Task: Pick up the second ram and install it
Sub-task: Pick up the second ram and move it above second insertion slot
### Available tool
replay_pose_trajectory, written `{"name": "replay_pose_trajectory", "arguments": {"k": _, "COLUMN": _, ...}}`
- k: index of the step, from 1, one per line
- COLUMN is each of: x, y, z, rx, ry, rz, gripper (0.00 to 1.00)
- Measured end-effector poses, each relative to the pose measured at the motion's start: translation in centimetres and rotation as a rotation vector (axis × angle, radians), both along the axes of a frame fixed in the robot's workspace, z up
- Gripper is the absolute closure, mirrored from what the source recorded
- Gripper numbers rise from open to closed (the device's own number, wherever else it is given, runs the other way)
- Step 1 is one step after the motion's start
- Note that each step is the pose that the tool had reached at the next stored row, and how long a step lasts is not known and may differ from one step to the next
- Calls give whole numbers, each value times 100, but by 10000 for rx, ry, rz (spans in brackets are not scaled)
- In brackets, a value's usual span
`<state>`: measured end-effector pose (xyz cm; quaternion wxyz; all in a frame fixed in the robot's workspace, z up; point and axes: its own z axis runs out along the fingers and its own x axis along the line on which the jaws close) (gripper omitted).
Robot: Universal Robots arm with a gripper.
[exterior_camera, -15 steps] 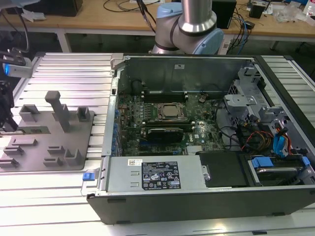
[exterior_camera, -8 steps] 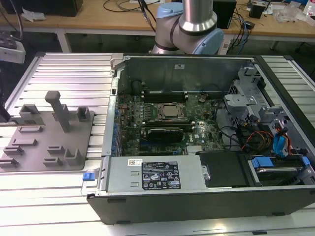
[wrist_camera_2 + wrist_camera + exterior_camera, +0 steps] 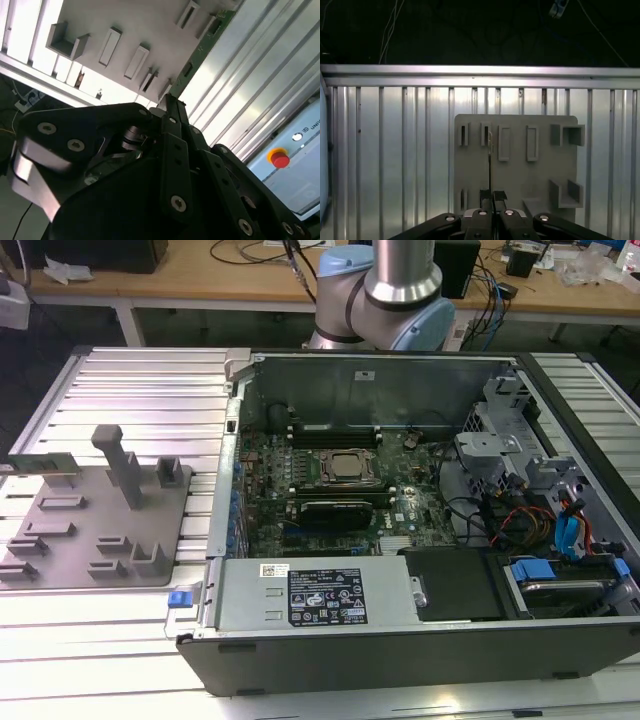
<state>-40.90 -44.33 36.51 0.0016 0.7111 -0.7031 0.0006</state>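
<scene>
Well, from where I stand the second ram is held in the gripper above the grey holder tray, at the exterior view's left edge, well apart from the open computer case and the motherboard inside it. The gripper is lined up with the board: in the first wrist view the ram is a hairline edge running between a pair of the tray's raised slots and ending right at the gripper's tip, and in the second wrist view its green edge leads straight off that tip. The jaws have closed on the board. I'd judge the step just done to be the pick from the tray. It wanted the jaws centred over that thin edge so both met the flat faces together, square to the board, since a stick this thin would likely twist or tip if pushed from one side. The grip should be firm without crushing, and the lift had to go straight up out of the holders so nothing racked or dragged the tray along. A stick held crooked here would be crooked at the narrow memory slots too
</scene>
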Motion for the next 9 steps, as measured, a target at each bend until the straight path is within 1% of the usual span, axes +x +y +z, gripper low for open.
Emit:
{"name": "replay_pose_trajectory", "arguments": {"k": 2, "x": 0, "y": 0, "z": 91, "rx": 0, "ry": 0, "rz": 0, "gripper": 91}}
{"name": "replay_pose_trajectory", "arguments": {"k": 3, "x": 0, "y": 0, "z": 114, "rx": 0, "ry": 0, "rz": 0, "gripper": 91}}
{"name": "replay_pose_trajectory", "arguments": {"k": 5, "x": 0, "y": 0, "z": 253, "rx": 0, "ry": 0, "rz": 0, "gripper": 91}}
{"name": "replay_pose_trajectory", "arguments": {"k": 7, "x": 0, "y": 0, "z": 352, "rx": 0, "ry": 0, "rz": 0, "gripper": 91}}
{"name": "replay_pose_trajectory", "arguments": {"k": 8, "x": 0, "y": 0, "z": 424, "rx": 0, "ry": 0, "rz": 0, "gripper": 91}}
{"name": "replay_pose_trajectory", "arguments": {"k": 9, "x": 0, "y": 0, "z": 473, "rx": 0, "ry": -1, "rz": 0, "gripper": 91}}
